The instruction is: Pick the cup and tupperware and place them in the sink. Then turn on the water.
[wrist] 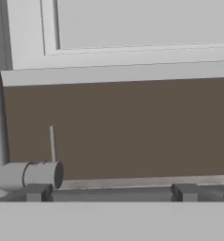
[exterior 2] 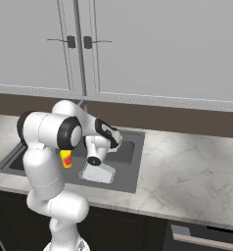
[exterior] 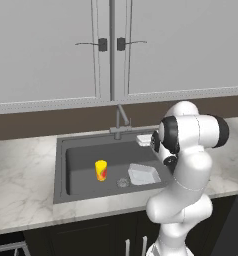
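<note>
While the cup (exterior: 101,170) stands upright in the sink (exterior: 61,165) beside the tupperware (exterior: 143,174), the gripper (wrist: 109,192) faces the faucet (wrist: 20,174). Its fingertips sit wide apart, seemingly released and holding nothing.

1. The white arm rises from the 5 o'clock corner of the left base view and the 7 o'clock corner of the right base view, folded tightly with its elbow high.
2. The forearm bends forward and down, so the wrist sits low in front of the shoulder.
3. The hand (wrist: 109,192) points level, straight ahead.
4. Its two dark fingertips (wrist: 184,191) stand well apart, with nothing between them.
</note>
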Controlling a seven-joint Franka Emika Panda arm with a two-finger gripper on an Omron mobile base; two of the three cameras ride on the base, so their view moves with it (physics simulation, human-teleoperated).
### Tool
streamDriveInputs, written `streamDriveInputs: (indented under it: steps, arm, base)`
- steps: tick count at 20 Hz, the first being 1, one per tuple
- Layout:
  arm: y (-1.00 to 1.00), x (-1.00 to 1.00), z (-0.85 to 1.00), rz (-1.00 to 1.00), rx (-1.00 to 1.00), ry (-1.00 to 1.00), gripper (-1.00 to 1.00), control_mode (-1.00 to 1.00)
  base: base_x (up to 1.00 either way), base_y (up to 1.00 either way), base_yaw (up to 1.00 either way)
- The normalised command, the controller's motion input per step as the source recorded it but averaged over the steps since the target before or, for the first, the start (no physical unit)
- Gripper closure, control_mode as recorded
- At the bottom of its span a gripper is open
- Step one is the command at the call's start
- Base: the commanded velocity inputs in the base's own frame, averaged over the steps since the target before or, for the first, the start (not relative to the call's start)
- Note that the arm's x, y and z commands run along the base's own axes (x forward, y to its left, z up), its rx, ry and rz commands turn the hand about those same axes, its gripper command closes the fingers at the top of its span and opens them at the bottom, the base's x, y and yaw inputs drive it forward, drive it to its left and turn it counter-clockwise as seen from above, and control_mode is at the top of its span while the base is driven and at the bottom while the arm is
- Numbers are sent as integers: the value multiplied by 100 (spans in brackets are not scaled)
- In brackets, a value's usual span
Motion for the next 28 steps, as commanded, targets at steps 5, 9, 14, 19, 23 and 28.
streamDriveInputs:
  steps: [5, 9, 14, 19, 23, 28]
  arm:
    - [1, 0, 1, 0, 0, -5, -100, -100]
    - [11, 0, 13, 0, 0, -2, -100, -100]
    - [15, 0, 12, 0, 0, -1, -100, -100]
    - [27, 0, 10, 0, 0, 0, -100, -100]
    - [29, 0, 1, 0, 0, 0, -100, -100]
    - [30, 0, 0, 0, 0, 0, -100, -100]
  base:
    - [0, 0, 0]
    - [0, 0, 0]
    - [0, 0, 0]
    - [0, 0, 0]
    - [0, 0, 0]
    - [0, 0, 0]
